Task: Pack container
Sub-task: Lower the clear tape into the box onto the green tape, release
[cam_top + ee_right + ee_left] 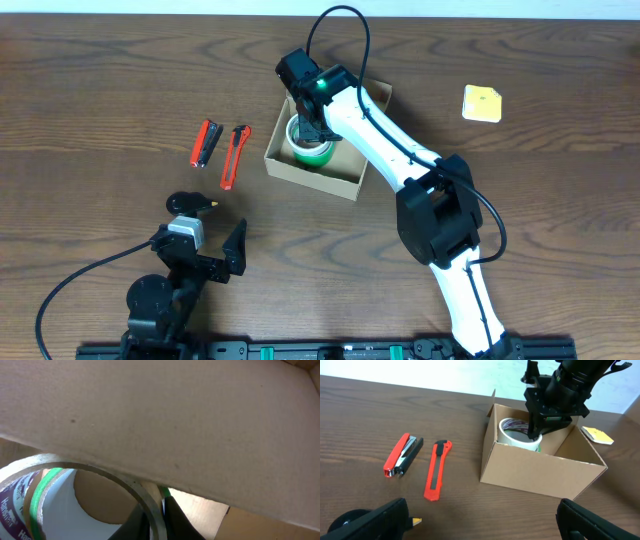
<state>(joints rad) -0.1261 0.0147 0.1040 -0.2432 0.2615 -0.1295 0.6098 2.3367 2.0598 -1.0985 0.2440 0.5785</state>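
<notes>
1. The box (300, 172) sits mid-desk (100, 80), flap open; the right end effector (312, 130) reaches inside, pinching the roll (312, 156) by its wall.
2. A stapler (205, 143) and a cutter (234, 157) lie left of the box; a yellow pad (481, 103) lies well right.
3. The left end effector (212, 228) hangs wide and empty.

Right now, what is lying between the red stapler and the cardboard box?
The orange box cutter lies between the red stapler and the cardboard box, touching neither. Both the overhead and left wrist views show it.
</notes>
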